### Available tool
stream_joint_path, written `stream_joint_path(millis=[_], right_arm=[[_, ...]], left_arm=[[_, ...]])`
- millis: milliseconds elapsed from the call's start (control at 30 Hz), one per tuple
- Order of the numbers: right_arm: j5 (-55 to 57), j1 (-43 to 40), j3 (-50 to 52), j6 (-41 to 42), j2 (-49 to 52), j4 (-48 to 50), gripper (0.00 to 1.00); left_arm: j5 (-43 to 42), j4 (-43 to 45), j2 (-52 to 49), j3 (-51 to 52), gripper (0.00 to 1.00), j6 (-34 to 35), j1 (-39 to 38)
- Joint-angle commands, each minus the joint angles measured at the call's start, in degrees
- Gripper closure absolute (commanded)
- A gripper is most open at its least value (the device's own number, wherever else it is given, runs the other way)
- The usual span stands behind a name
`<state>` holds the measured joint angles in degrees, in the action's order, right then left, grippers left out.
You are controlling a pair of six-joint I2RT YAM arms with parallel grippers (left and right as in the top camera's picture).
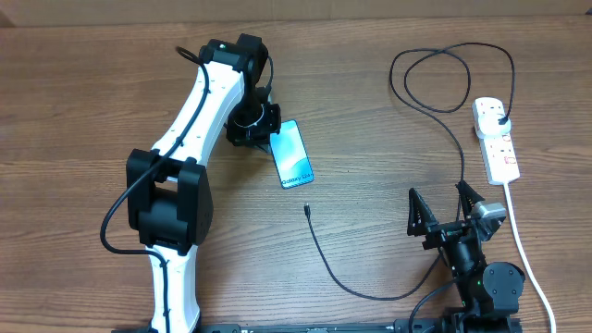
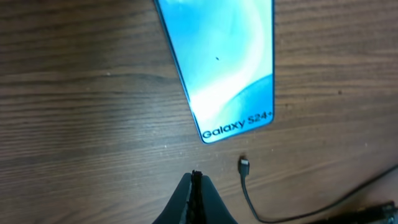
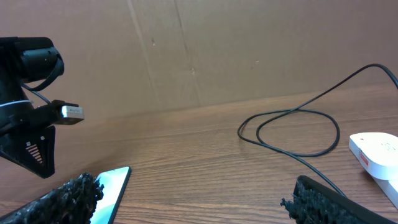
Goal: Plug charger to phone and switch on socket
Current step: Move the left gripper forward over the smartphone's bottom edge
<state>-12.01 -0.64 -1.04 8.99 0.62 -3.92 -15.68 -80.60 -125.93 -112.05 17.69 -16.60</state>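
The phone (image 1: pixel 293 154) lies screen-up mid-surface. The charger (image 2: pixel 244 167) has its tip just near the phone's near short end, unplugged. The left gripper (image 2: pixel 196 182) hovers there clenched on nothing, while the right gripper (image 1: pixel 444 211) is released, probably reserved for the socket (image 1: pixel 497 139) at far right.

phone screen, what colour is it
Light blue with paler swirls and dark text; the phone shows best in the left wrist view.

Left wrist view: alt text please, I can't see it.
A phone with a lit blue screen lies on a wooden table; the tip of the charger cable sits just off its near end, not touching. The left hand is shut on nothing, just left of that tip.
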Motion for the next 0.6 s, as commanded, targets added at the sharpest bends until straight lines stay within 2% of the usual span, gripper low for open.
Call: stream_joint_path(millis=[0,300,567], right_arm=[[0.37,0.31,0.59,-0.09,-0.48,0.35,0.00],[0.37,0.31,0.59,-0.09,-0.48,0.35,0.00],[0.37,0.31,0.59,-0.09,-0.48,0.35,0.00]], left_arm=[[2.54,1.03,-0.39,-0.59,0.96,2.08,-1.14],[2.43,4.24,-0.39,-0.57,0.96,2.54,-2.54],[7.56,5.84,-0.39,-0.55,0.96,9.57,-4.11]])
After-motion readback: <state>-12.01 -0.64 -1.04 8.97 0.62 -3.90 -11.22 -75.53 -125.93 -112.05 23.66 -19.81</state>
